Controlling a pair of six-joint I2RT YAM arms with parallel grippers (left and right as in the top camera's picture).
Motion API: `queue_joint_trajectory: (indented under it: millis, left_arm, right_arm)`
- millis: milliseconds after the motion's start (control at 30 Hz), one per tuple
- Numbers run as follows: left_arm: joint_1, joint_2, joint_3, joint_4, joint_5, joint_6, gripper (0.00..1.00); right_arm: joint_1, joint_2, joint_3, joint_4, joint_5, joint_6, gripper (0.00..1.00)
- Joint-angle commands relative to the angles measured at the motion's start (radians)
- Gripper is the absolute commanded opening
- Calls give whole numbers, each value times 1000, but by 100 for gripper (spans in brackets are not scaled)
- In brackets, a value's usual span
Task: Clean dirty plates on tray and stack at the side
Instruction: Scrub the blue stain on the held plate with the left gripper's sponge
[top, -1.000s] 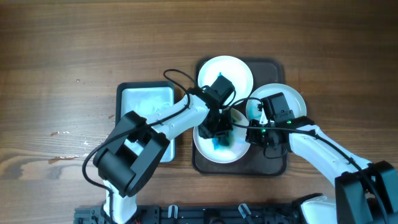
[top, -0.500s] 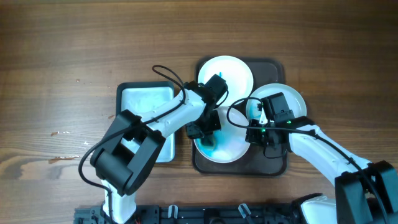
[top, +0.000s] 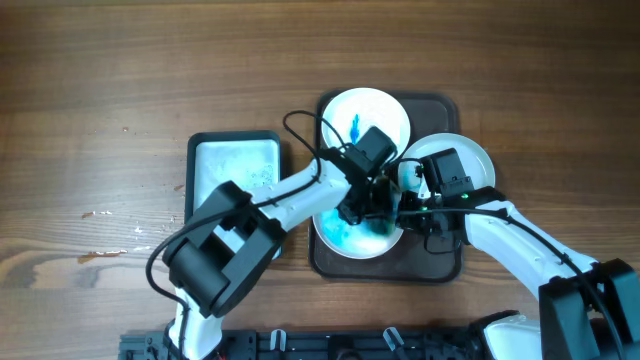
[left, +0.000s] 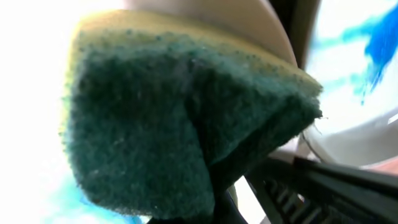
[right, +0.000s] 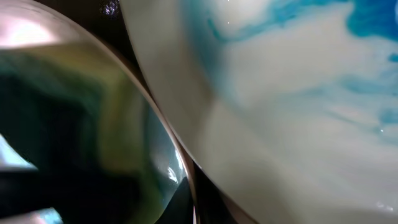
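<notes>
A dark tray (top: 440, 262) holds three white plates. The far plate (top: 375, 115) has blue streaks. The right plate (top: 472, 160) lies partly under my right arm. The front plate (top: 338, 236) is smeared blue. My left gripper (top: 368, 208) is shut on a green and yellow sponge (left: 174, 112) and presses it on the right part of the front plate. My right gripper (top: 412, 216) is at that plate's right rim and seems shut on it. The right wrist view shows the blue-smeared plate (right: 298, 93) very close.
A white basin with a black rim (top: 235, 160), holding pale foam or water, stands left of the tray. Bare wooden table (top: 100, 100) lies to the left and behind. A black rail (top: 300, 345) runs along the front edge.
My left gripper has swept the sponge from the left part of the front plate to its right part. The blue smear has spread. My right arm has stayed put.
</notes>
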Motion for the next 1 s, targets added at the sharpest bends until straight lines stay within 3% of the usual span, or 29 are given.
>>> queue_joint_trajectory:
  millis: [0,133,333,600,767,967]
  left_arm:
    - [-27,33,-11,-13,121,-2,4]
    - [-6,33,-11,-99,78,-3,4]
    - [76,30,-10,-312,-241,-29,4]
    - [121,30,-8,-422,-558,10,4]
    - [113,30,-3,-385,-532,36,4]
    - [87,32,-3,-192,-292,73,4]
  right_arm:
    - [-6,30,-14,-15,110,-3,4]
    - [-6,30,-14,-18,110,-3,4]
    - [-6,30,-14,-16,110,-3,4]
    - [-6,30,-14,-16,110,-3,4]
    - [-6,30,-14,-15,110,-3,4]
    - [-6,30,-14,-17,111,-3,4]
